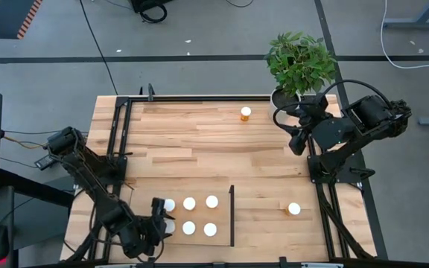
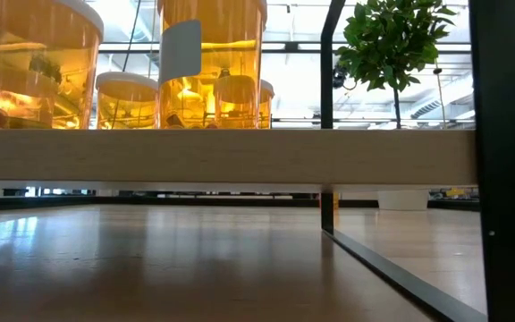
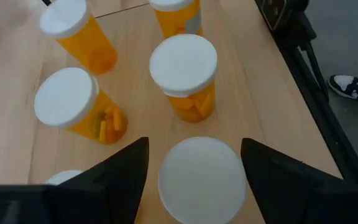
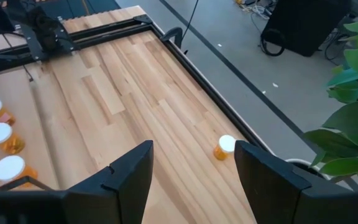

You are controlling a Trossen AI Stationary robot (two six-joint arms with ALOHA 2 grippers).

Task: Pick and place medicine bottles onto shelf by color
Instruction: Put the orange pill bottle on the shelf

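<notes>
Left pincer [image 1: 159, 221] covers sixth shelf bottle [image 3: 202, 178]; bottle base cut off in left wrist view; contents unreadable.

From overhead you look straight down on the table [image 1: 222, 141]. The low camera peers level from beneath the shelf [image 2: 222, 154]. The left wrist camera hovers close above bottles [image 3: 183, 74] on that shelf.

A leafy potted plant [image 1: 301, 61] stands at the table's [image 1: 192, 141] far corner — cables on the floor.
</notes>
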